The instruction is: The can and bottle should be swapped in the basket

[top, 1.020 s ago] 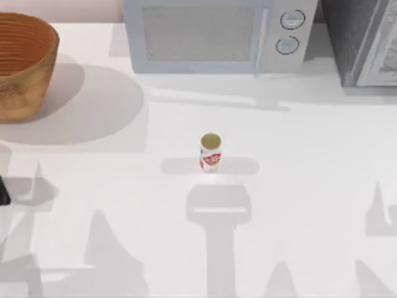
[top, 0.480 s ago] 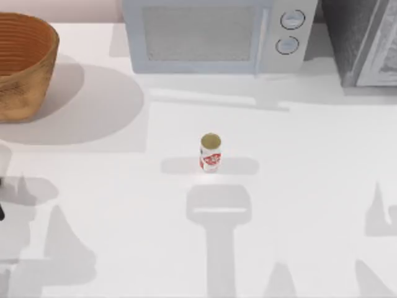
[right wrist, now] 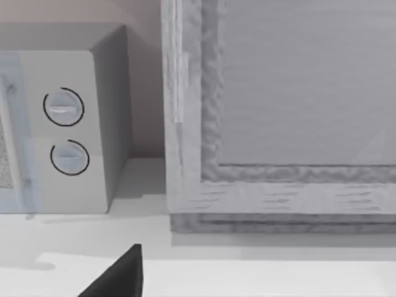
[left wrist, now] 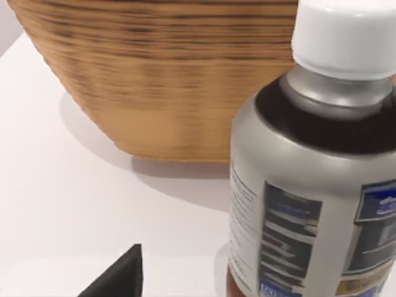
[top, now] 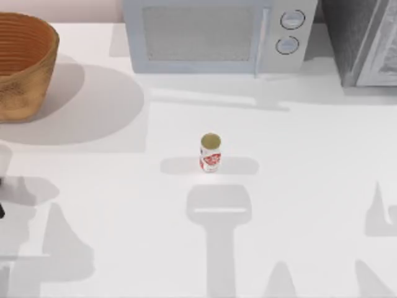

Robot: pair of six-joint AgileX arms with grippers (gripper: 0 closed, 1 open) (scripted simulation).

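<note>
Standing upright near the middle of the table [top: 322, 186], the can [top: 211, 153] is well apart from the basket [top: 25, 65], which sits at the far left corner. So the can is not in the basket at this moment. The bottle [left wrist: 315, 173], silver with a white cap, stands on the table just beside the near side of the basket, as the left wrist view shows; in the top view only a small pale part of it shows at the left edge. A microwave [top: 217, 34] stands at the far side, and a grey box [right wrist: 284, 117] is at the far right.

The left gripper is close behind the bottle, with one dark fingertip [left wrist: 117, 275] low in its wrist view. Whether its fingers are open or closed cannot be told. The right arm is parked at the right, its camera looking at the microwave and the grey box; its fingers also cannot be judged.

The step in hand seems to concern the bottle, outside the basket. The next move probably calls for the left arm to reach the bottle, close on its body and carry it over the basket rim, keeping it upright.
</note>
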